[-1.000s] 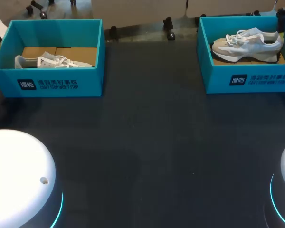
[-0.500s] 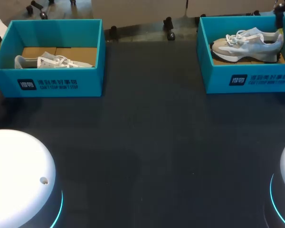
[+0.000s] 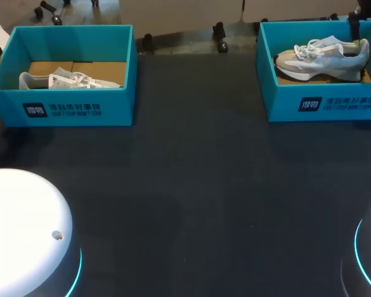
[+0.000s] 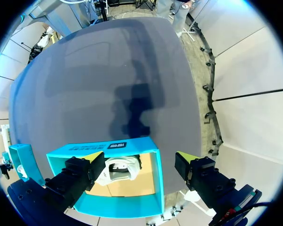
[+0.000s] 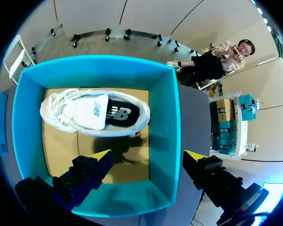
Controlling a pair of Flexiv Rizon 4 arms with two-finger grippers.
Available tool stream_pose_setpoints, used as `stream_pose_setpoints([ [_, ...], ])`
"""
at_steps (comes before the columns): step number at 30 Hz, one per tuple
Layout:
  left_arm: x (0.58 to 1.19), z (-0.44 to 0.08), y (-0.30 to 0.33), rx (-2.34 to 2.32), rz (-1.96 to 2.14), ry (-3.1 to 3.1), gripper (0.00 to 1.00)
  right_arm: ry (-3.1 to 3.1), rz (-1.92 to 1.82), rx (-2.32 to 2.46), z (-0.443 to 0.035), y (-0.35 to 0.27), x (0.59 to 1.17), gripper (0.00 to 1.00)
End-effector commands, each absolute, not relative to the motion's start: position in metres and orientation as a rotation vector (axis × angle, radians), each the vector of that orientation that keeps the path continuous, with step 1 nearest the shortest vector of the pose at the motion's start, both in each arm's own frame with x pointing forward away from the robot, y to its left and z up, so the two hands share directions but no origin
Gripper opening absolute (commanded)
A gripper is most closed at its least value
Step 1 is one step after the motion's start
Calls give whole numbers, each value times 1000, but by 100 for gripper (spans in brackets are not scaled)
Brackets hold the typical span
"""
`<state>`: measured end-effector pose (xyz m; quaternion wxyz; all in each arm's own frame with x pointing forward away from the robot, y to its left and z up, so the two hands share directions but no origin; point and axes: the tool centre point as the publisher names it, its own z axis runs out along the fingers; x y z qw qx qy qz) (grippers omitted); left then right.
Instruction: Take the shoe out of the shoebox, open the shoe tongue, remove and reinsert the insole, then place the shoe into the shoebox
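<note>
My right gripper (image 5: pixel 147 156) hangs over the right shoebox (image 5: pixel 20 122), its 2 fingers spread wide and holding nothing. The shoe (image 5: pixel 96 113) lies on the cardboard floor ahead of my fingers, its opening facing up at me. To lift it well, I should move over its middle, straddle it across its width behind the laces, keep both tips off the box walls, close firmly and rise straight. My left gripper (image 4: pixel 138 157) is also wide and empty, above the left shoebox (image 4: pixel 108 146), which holds the other shoe (image 4: pixel 118 169).
</note>
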<state>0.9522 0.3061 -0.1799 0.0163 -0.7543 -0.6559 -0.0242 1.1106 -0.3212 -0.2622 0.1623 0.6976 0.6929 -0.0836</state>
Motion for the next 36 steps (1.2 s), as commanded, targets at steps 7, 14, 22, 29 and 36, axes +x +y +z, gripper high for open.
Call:
stream_pose_setpoints([
  [7, 951, -180, 306, -2346, -79, -2039, 100, 1988, -243, 1990, -281, -321, 1143, 100],
  [14, 951, -180, 306, -2346, -79, -2039, 100, 1994, -235, 2016, -297, -328, 1161, 76],
  [22, 951, -180, 306, -2346, -79, -2039, 100, 2002, -250, 2041, -310, -334, 1170, 60],
  [29, 951, -180, 306, -2346, -79, -2039, 100, 2005, -263, 2062, -321, -339, 1173, 55],
  [36, 951, -180, 306, -2346, -79, -2039, 100, 2003, -266, 2085, -328, -344, 1174, 55],
])
